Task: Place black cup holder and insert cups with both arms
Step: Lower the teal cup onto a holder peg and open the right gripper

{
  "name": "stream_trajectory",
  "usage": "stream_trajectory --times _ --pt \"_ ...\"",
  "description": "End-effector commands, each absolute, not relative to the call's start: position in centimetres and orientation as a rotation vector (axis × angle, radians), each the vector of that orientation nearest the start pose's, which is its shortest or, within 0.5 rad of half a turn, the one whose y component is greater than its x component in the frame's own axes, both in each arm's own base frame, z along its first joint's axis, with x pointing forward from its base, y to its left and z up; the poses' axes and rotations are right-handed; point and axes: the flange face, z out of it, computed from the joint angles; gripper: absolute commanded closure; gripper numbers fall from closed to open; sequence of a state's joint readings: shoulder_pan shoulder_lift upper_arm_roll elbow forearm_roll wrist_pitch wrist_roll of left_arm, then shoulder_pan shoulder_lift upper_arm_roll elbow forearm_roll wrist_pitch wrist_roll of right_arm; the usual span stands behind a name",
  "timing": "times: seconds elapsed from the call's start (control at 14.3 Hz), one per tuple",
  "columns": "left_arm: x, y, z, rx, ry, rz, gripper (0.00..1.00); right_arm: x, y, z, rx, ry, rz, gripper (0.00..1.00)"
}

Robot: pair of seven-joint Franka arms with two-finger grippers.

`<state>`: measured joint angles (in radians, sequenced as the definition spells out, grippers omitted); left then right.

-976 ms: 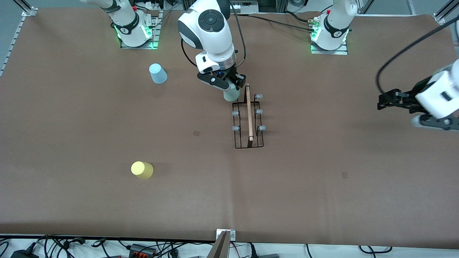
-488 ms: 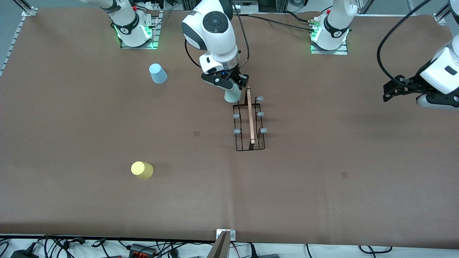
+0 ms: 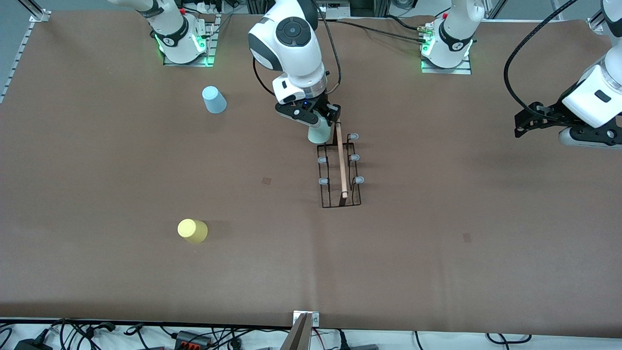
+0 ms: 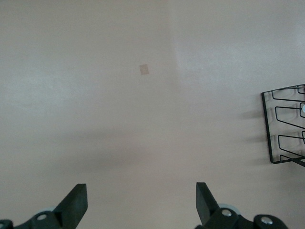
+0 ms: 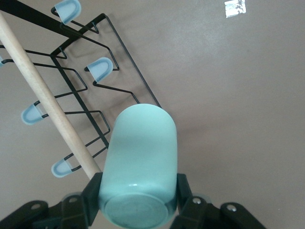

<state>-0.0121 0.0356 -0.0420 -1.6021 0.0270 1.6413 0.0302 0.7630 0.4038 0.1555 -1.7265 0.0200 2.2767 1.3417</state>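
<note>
While clamped, mint cup (image 5: 138, 162) in right gripper (image 5: 136, 202)

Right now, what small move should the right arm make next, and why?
Probably lower the mint green cup onto the peg beneath it. The right gripper is shut on the cup over the black cup holder, at its end farthest from the front camera; that peg is bare.

The black cup holder (image 3: 341, 167) stands mid-desk (image 3: 437, 253), with no cups on its pegs.
</note>
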Motion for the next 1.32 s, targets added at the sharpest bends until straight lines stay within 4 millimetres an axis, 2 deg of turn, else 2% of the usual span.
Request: stream_trajectory --times 0.0,0.14,0.49,0.77,0.91,0.98,1.05,1.12,1.25 --pt "56.5 -3.0 60.0 -3.096 0.135 -0.004 0.0 41.8 53.0 37.6 -2.903 0.663 -0.009 0.82" --pt "56.6 -3.2 60.1 -3.096 0.142 -0.006 0.0 42.0 53.0 37.9 -2.895 0.661 -0.014 0.82" --pt "56.6 -2.9 60.1 -3.096 0.139 -0.004 0.0 42.6 52.7 37.0 -2.9 0.671 -0.01 0.82" --pt "56.6 -3.0 60.1 -3.1 0.142 -0.003 0.0 42.9 52.6 35.2 -2.92 0.671 0.007 0.81" --pt "56.6 -3.0 60.1 -3.1 0.142 -0.003 0.0 42.9 52.7 34.7 -2.924 0.672 0.015 0.77" --pt "56.6 -3.0 60.1 -3.102 0.141 -0.003 0.0 43.0 52.8 34.7 -2.922 0.672 0.014 0.66" --pt "56.6 -3.0 60.1 -3.102 0.141 -0.003 0.0 43.2 52.7 34.5 -2.925 0.676 0.014 0.25" --pt "56.6 -3.0 60.1 -3.102 0.141 -0.003 0.0 43.2 52.6 34.5 -2.928 0.673 0.011 0.0" --pt "56.6 -3.0 60.1 -3.102 0.139 -0.003 0.0 44.5 51.4 35.4 -2.949 0.598 -0.032 0.0"
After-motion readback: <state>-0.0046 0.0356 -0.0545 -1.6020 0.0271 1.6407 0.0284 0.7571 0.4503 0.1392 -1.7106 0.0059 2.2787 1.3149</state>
